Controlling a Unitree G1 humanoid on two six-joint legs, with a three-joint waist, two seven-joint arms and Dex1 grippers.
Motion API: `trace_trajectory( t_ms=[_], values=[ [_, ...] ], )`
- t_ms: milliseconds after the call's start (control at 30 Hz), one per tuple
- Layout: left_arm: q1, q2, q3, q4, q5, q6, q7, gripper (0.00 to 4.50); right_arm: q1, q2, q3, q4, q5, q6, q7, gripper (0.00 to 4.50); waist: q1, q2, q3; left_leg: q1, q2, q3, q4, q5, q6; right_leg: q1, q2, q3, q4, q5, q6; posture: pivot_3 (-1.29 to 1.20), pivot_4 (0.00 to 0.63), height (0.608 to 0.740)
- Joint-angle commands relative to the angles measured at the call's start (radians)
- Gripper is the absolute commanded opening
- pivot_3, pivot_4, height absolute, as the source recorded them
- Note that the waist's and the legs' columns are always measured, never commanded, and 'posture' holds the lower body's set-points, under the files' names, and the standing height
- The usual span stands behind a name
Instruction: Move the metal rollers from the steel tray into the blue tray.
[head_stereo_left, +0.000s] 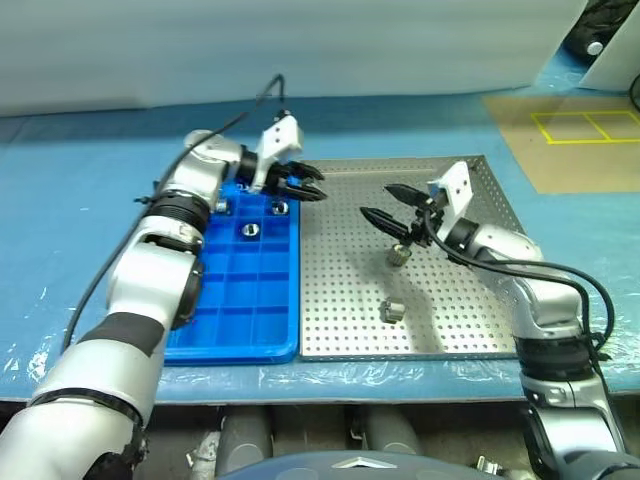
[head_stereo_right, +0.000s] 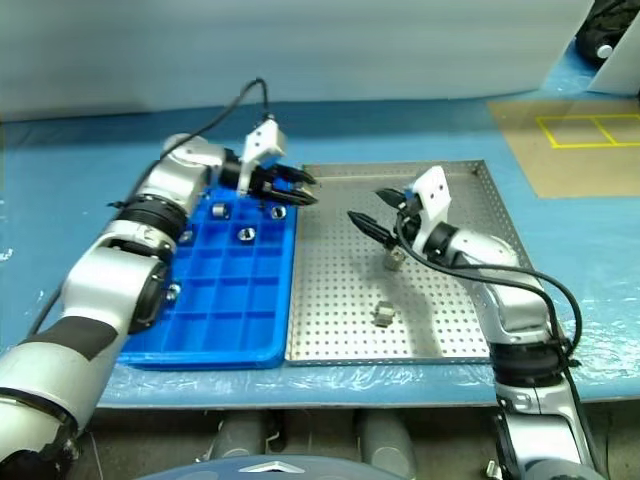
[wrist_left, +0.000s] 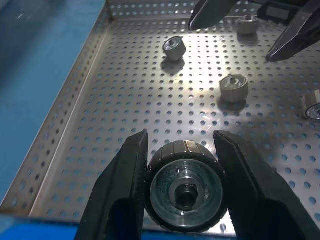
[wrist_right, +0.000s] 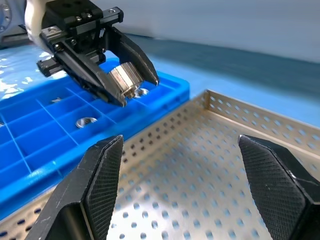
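Work surface: blue sheet (head_stereo_left: 90, 200) covering the whole top, w/ clear plastic film over it, wrinkled and glossy along the near edge (head_stereo_left: 400, 378); film creases also at near left corner (head_stereo_left: 30, 350). Backdrop: plain pale grey-white wall or panel (head_stereo_left: 300, 45) behind the far edge; meets the blue sheet in a soft shadowed line. Far right: brown cardboard-coloured board (head_stereo_left: 570, 160) lying flat on the blue sheet, marked w/ yellow tape rectangles (head_stereo_left: 585, 126) side by side. Top right corner: white slanted panel (head_stereo_left: 612, 65) and a dark item (head_stereo_left: 590, 40), too cropped to identify. Lighting: even, diffuse, from above; soft shadows only.
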Motion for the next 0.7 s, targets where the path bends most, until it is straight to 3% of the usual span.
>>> trace_trajectory(
  t_ms=[33,400,700],
  values=[
    [0.029,0.082,0.045,-0.082,-0.038,0.059,-0.017,1.72,-0.067,0.036,0.042,0.056,-0.009,-0.054,0.053,3.79,0.014,0.0,0.0,0.0,0.0,0.0,0.0,0.0,0.0,0.0,0.0,0.0,0.0,0.0,0.0,-0.11,0.15,0.74],
    [0.336,0.277,0.116,-0.489,-0.131,0.346,0.014,1.72,-0.181,0.116,0.119,0.181,-0.012,-0.087,0.194,3.79,0.091,-0.001,0.001,-0.004,0.001,0.0,0.0,0.0,-0.002,-0.004,-0.002,-0.005,0.005,0.0,-0.001,0.06,0.15,0.74],
    [0.523,0.317,0.114,-0.709,-0.183,0.473,0.08,1.72,-0.207,0.135,0.148,0.206,-0.008,-0.063,0.275,3.79,0.113,-0.002,0.001,-0.003,0.002,-0.001,0.001,0.003,-0.012,-0.004,-0.002,-0.007,0.009,-0.001,-0.001,0.1,0.15,0.74]
  ],
)
